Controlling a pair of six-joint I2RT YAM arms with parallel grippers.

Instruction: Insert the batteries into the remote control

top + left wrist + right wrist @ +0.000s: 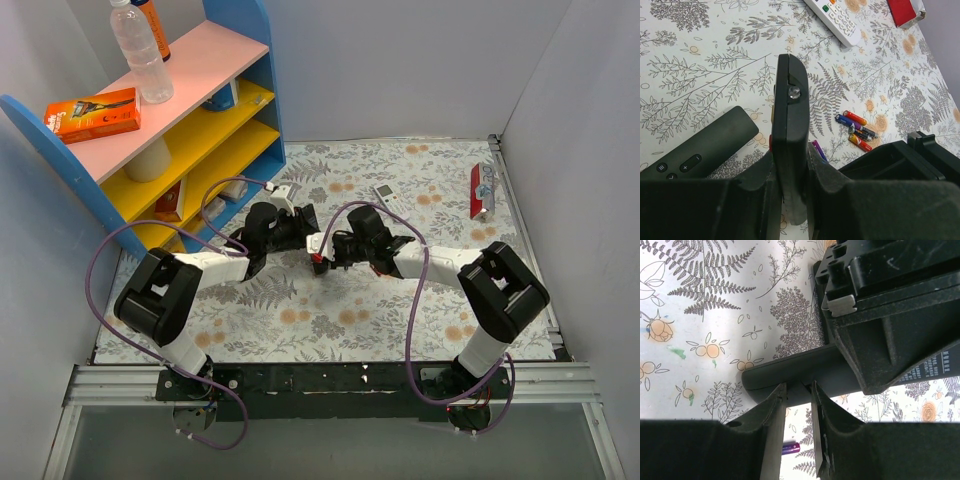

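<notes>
Left wrist shows remote control (791, 125) edge-up, pointing away.

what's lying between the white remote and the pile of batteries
Nothing: the left wrist view shows only bare flowered cloth between the white remote and the batteries.

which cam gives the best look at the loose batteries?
Left wrist: the batteries lie clustered in plain sight on the mat, right of the gripped black bar. Right wrist shows only one purple end. Top external: can't make them out.
</notes>
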